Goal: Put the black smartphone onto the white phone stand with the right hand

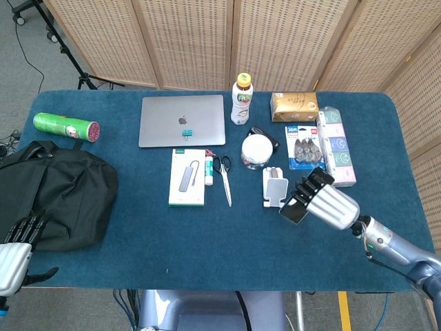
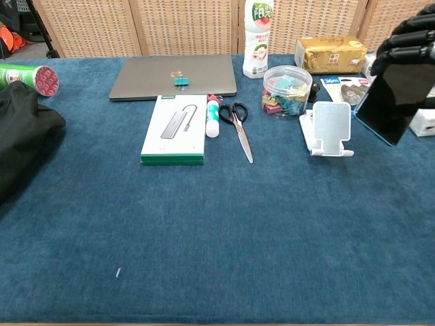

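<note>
Holding black smartphone (image 2: 395, 102) in my right hand (image 1: 326, 201), fingers wrapped round its top edge, tilted, off the table (image 1: 207, 234), just right of white phone stand (image 2: 329, 129), left hand (image 1: 14, 256) at near-left corner, fingers apart, holding nothing

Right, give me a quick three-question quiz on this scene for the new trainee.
1. True or false: the black smartphone already rests on the white phone stand.
2. Which hand holds the smartphone? A. left hand B. right hand C. neither
3. Fill in: the small binder clip sits on top of the closed ____.

Key: 1. False, it is held beside the stand. 2. B. 3. laptop.
</note>
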`<state>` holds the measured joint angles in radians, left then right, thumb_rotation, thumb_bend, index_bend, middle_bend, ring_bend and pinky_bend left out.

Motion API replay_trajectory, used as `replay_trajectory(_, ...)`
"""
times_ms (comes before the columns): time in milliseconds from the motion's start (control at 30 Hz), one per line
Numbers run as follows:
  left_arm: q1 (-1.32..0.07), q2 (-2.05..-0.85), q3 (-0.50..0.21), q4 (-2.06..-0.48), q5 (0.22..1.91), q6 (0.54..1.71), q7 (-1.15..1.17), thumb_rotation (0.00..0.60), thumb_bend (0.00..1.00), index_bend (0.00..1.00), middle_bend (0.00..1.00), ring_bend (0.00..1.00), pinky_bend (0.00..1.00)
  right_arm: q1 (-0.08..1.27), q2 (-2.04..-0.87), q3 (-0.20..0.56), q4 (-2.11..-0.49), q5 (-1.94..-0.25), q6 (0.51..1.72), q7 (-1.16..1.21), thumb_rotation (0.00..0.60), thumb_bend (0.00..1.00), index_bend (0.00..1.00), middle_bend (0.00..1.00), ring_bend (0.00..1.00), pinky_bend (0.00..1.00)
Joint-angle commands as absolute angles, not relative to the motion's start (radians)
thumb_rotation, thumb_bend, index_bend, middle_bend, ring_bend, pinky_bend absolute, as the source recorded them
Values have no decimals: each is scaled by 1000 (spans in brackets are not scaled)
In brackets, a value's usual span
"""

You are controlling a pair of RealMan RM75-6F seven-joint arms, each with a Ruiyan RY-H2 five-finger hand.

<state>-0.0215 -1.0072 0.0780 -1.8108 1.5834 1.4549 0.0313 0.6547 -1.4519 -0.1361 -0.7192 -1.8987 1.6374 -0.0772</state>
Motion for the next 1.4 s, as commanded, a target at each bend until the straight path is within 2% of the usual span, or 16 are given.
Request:
replay_trajectory(33,-23,-999,75,-1812,1578,1453,18,600,0,0,0,0,64,733,-1389,-80,-935,-1887,1495,-338,600,301,631,521,454,441)
replay_trajectory(233,-33,-984,69,-1812,1575,1444,-6,600,0,0,0,0,64,757,-1383,-49,-1040,-1898,1417,-579,600,311,631,519,454,441)
replay_trajectory(333,-35,-971,70,-1809,1575,1441,-31,600,0,0,0,0,64,777,-1405,-11,-1094,-1881,1328,-789,600,311,631,518,454,441)
replay_trajectory(533,-36,-961,70,-1801,1575,1441,-59,600,0,0,0,0,64,794,-1418,-8,-1106,-1912,1239,-1017,600,311,631,510,454,441)
replay_trajectory(933,-48,-960,66,-1804,1554,1413,-53,600,0,0,0,0,64,805,-1453,0,-1037,-1900,1178,-1006,600,311,631,503,452,441)
replay_trajectory(1000,-49,-960,66,-1805,1553,1412,-51,600,0,0,0,0,64,807,-1451,-4,-1033,-1907,1180,-993,600,285,631,501,452,441)
replay_trajectory(1067,-48,-961,66,-1805,1552,1413,-49,600,0,0,0,0,64,811,-1446,-12,-1024,-1920,1185,-973,600,260,631,498,448,441)
replay_trajectory(1400,-48,-966,67,-1808,1552,1412,-38,600,0,0,0,0,64,825,-1461,-77,-898,-2019,1237,-896,600,260,631,489,429,441)
